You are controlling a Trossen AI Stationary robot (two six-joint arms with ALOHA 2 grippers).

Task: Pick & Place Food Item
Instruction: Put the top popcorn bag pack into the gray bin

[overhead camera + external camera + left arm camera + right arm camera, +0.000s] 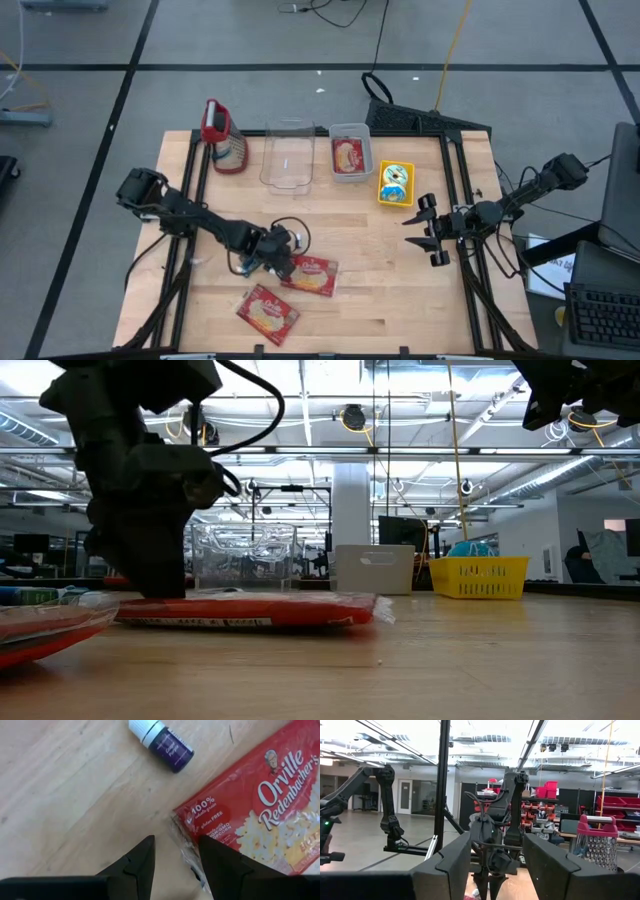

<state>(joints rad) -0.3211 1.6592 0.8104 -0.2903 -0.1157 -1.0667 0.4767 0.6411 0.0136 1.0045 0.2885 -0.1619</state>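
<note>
A red popcorn packet (310,275) lies flat on the table in front of my left gripper (272,252). It also shows in the left wrist view (270,810) and the low view (250,610). My left gripper (175,850) is open and low at the packet's near-left corner. One finger is over the bare wood and the other over the packet's corner. My right gripper (428,235) is open and empty, raised over the table's right side. My left gripper comes down slanting at the packet's clear sealed corner (187,855), which lies between the open fingers. One fingertip (215,857) stands over the packet's edge. Whether it touches the packet, I cannot tell. The packet lies flat on the table.
A small purple bottle (167,745) lies on the wood just beyond the fingers. A second popcorn packet (268,310) lies near the front edge. At the back stand a red-handled grater (225,135), a clear bin (288,155), a bin holding a packet (350,157) and a yellow basket (396,185).
</note>
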